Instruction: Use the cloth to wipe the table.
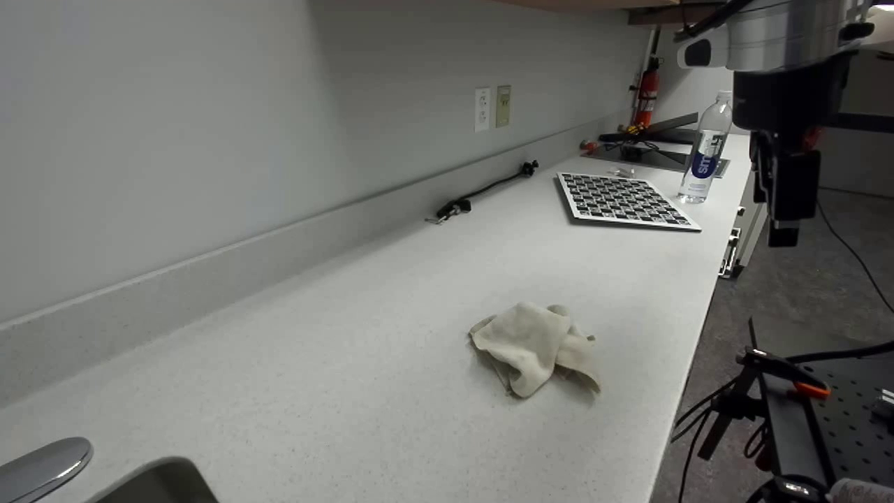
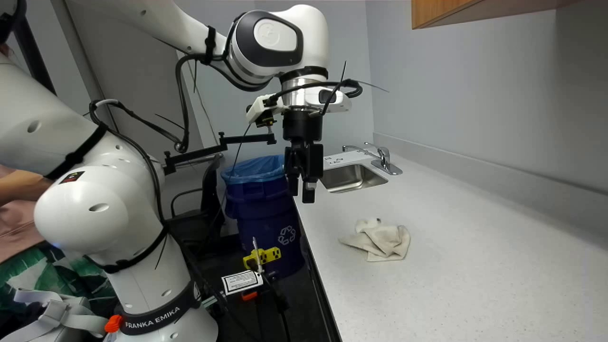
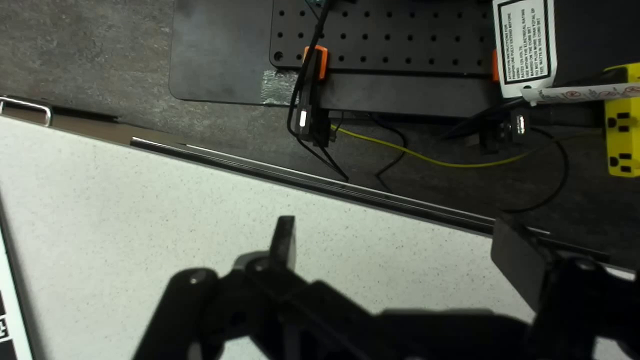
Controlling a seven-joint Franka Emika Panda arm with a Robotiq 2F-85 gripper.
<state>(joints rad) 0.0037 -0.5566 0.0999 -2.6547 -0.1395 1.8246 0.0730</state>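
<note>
Blocky hand (image 3: pixel 400 250) gapes; crumpled cloth (image 1: pixel 527 344) rests on speckled table (image 1: pixel 335 391).

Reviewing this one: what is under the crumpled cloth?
The cloth lies in folds on the pale countertop, whose surface shows around it in both exterior views. The patch beneath is covered, so whether any mark or small object is there cannot be told.

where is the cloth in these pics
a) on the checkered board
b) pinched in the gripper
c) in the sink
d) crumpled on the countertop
d, since both exterior views show the cloth lying crumpled on the countertop, apart from the sink and the checkered board, while the gripper stands open with nothing between its fingers.
</note>
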